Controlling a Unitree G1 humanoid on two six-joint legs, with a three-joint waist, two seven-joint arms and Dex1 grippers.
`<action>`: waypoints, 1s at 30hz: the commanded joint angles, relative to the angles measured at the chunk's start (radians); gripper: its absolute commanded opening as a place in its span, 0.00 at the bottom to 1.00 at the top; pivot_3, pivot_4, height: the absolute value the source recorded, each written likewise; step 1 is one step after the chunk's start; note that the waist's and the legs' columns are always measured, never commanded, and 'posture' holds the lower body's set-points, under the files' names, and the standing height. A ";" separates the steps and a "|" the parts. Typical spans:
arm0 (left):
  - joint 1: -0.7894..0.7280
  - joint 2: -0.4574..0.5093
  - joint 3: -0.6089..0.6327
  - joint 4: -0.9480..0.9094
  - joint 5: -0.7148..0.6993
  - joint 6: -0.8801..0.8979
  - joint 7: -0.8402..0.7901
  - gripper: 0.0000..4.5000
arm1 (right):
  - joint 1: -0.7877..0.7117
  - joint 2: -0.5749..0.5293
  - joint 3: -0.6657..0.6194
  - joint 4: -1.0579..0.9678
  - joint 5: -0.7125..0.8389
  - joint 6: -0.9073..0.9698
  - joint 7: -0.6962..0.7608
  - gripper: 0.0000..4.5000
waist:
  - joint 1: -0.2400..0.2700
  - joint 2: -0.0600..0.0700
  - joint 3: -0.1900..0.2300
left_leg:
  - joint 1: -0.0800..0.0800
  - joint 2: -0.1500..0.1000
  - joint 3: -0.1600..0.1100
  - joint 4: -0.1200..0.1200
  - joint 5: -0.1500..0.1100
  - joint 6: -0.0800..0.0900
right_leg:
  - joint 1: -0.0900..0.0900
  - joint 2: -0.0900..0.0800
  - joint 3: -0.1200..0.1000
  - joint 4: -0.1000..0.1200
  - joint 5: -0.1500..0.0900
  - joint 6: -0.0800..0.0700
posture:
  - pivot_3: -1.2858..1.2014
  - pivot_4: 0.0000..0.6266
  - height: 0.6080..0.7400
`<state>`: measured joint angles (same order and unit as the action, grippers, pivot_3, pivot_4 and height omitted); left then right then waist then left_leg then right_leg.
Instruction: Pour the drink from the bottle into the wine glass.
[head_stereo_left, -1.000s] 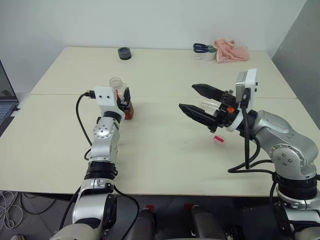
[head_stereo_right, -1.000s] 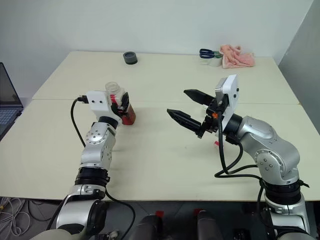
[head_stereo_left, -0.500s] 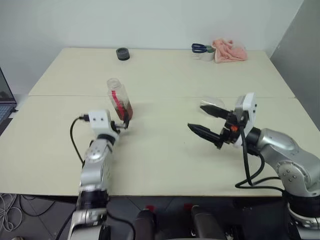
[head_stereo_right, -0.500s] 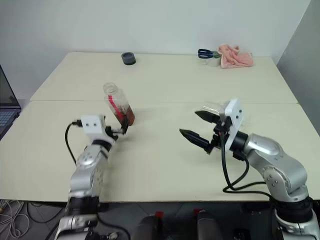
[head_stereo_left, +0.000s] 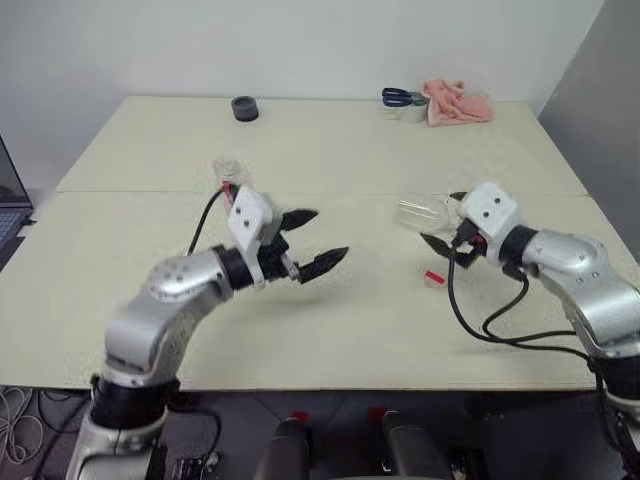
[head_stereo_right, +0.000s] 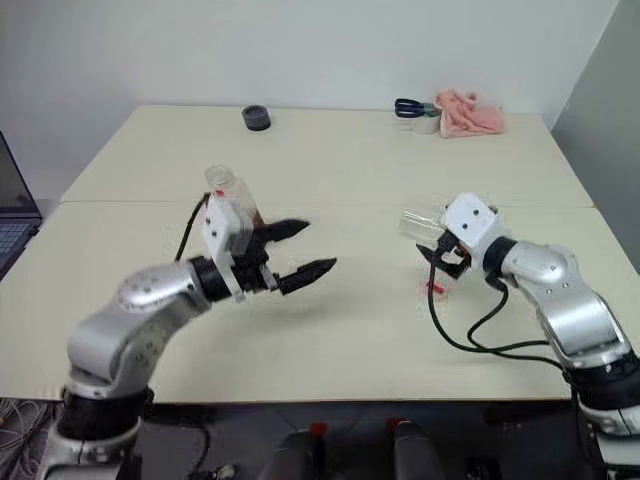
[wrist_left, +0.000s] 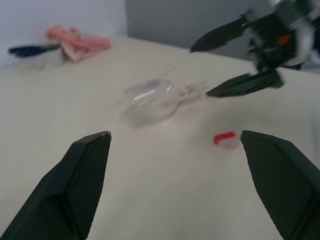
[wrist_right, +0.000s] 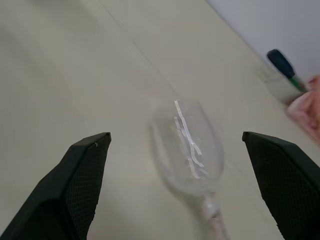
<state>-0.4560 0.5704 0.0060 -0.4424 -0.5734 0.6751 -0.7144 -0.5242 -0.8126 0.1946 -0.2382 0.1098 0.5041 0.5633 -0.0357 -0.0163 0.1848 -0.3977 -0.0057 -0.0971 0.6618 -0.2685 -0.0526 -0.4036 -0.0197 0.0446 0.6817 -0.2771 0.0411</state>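
The clear wine glass (head_stereo_left: 420, 213) lies on its side on the table, bowl towards the middle and stem towards my right gripper (head_stereo_left: 442, 222). That gripper is open, its fingers spread just behind the stem; the right wrist view shows the wine glass (wrist_right: 187, 150) ahead of its fingertips. My left gripper (head_stereo_left: 330, 233) hovers open and empty over the table's middle, pointing at the wine glass (wrist_left: 150, 100). The uncapped bottle (head_stereo_right: 222, 183) with its red label stands behind my left wrist, which hides its lower part and the drink. A pink-red cap (head_stereo_left: 433, 277) lies near the right gripper.
At the table's far edge are a small dark round object (head_stereo_left: 244, 107), blue-handled scissors (head_stereo_left: 398, 97) and a pink cloth (head_stereo_left: 458, 103). A laptop (head_stereo_right: 12, 200) sits at the left edge. A seam (head_stereo_left: 330, 193) runs across the table.
My left gripper opened, let go of the bottle, drew back and swung right towards the middle. My right gripper moved right and down, level with the lying glass.
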 joint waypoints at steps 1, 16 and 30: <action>-0.021 0.029 -0.020 -0.023 -0.024 0.013 -0.056 0.99 | -0.024 -0.014 0.075 0.077 -0.134 -0.074 0.024 1.00 | 0.000 0.000 0.000 | 0.000 0.000 0.000 0.000 0.000 0.000 | 0.000 0.000 0.000 0.000 0.000 0.000 | 0.52 0.24 1.00; 0.039 0.046 -0.076 -0.088 -0.010 -0.003 -0.094 0.99 | -0.196 0.069 0.206 0.466 -0.460 -0.234 0.053 1.00 | 0.003 0.000 0.000 | -0.001 0.000 0.000 0.001 0.000 0.000 | -0.001 -0.001 0.001 0.000 0.000 0.000 | 0.52 0.24 1.00; 0.057 0.013 -0.081 -0.097 0.003 -0.007 -0.056 0.99 | -0.316 0.126 0.206 0.718 -0.561 -0.247 0.048 1.00 | 0.003 0.000 0.000 | -0.001 -0.001 0.000 0.001 0.000 0.000 | -0.001 -0.001 0.001 0.001 0.000 -0.001 | 0.52 0.24 1.00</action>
<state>-0.3976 0.5859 -0.0815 -0.5004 -0.5695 0.6859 -0.7750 -0.8163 -0.6815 0.4144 0.4604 -0.4308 0.2661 0.6167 -0.0328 -0.0164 0.1852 -0.3984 -0.0063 -0.0968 0.6629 -0.2683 -0.0527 -0.4043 -0.0209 0.0455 0.6823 -0.2766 0.0403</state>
